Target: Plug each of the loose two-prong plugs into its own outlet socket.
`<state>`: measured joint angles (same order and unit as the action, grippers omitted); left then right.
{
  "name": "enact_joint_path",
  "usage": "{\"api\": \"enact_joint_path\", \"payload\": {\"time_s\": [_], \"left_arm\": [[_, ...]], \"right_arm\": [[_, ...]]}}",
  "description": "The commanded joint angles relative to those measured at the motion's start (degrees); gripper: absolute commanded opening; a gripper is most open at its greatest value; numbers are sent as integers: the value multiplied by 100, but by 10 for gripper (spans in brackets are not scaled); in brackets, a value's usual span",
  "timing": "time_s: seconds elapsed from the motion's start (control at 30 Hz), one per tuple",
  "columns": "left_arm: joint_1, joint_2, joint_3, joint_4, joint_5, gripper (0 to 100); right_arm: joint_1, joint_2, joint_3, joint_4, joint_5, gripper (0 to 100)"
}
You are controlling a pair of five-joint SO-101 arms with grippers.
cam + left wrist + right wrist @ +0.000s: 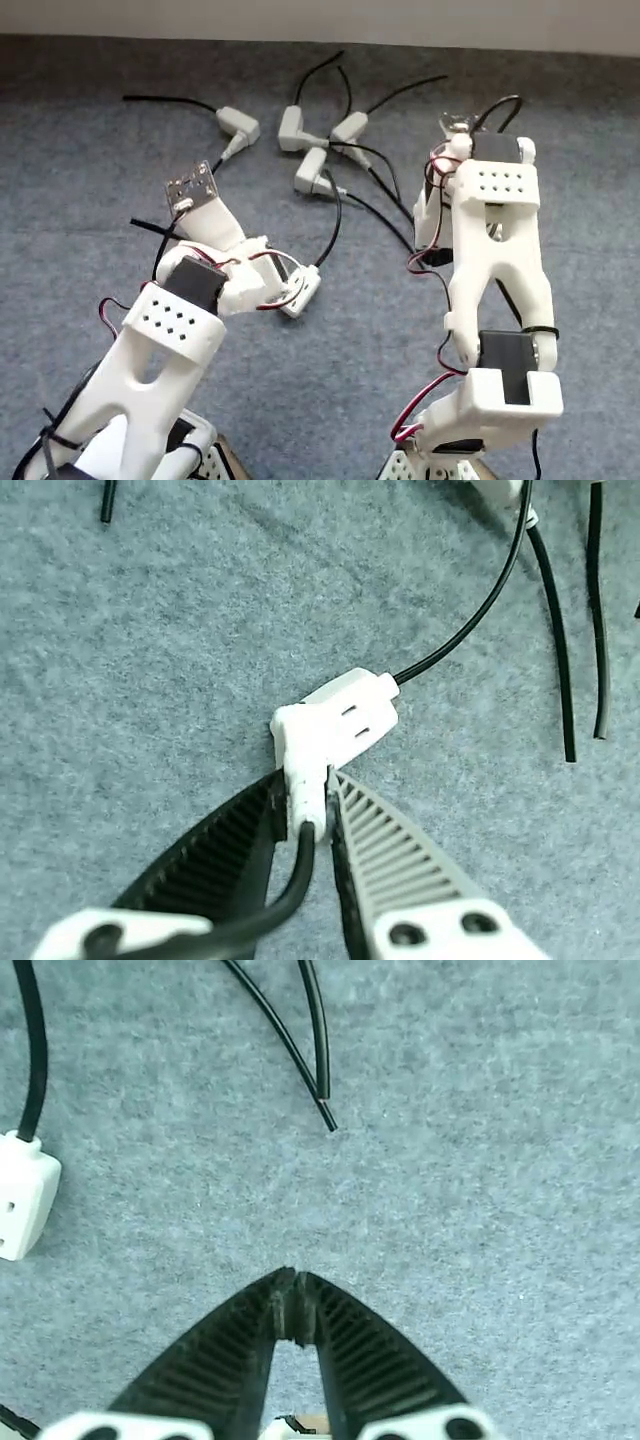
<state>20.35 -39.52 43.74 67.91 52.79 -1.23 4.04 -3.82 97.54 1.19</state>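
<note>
Pinching a white two-prong plug (303,780) by its body, the left end effector (308,792) is closed tight on it. Its ribbed fingers press either flank, and the plug's black cord (290,900) trails back between them. The hold sits behind the plug's front, I judge, so that the front is left free to meet the white outlet socket block (350,712). That block lies on the grey carpeted worktop (150,680), touching the plug and set at an angle to it. The joint hides whether the prongs are fully home, but the two look joined or nearly so. In the high view this pair lies just off centre, at about 7 o'clock.

The right end effector (295,1300) is closed with nothing between its fingers, above bare carpet. In the high view it sits at about 3 o'clock, probably held out of the left arm's way.

Around 12 o'clock in the high view lies a cluster of loose white connector pieces (312,172), their black leads (385,175) crossing one another. One lead runs down from there toward the held pair. I judge those crossed leads the main obstacle, since pulling one piece could drag its neighbours.
</note>
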Motion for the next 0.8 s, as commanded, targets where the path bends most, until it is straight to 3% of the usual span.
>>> {"api": "enact_joint_path", "payload": {"time_s": [0.0, 0.07, 0.23, 0.4, 0.6, 0.77], "left_arm": [[242, -57, -13, 35, -44, 6], [295, -57, -22, -9, 44, 6], [295, -13, -4, -9, 1899, 6], [409, -4, 303, -18, 2998, 7], [919, -4, 796, -932, 3367, 7], [884, -4, 1095, -1582, 3385, 7]], "right_arm": [[48, -101, -4, -48, 9, 6], [48, -92, -4, -48, 9, 6], [48, -75, -4, -48, 9, 6], [48, -75, -4, -48, 9, 6], [48, -75, -4, -48, 9, 6], [57, -66, 4, -92, 9, 6]]}}
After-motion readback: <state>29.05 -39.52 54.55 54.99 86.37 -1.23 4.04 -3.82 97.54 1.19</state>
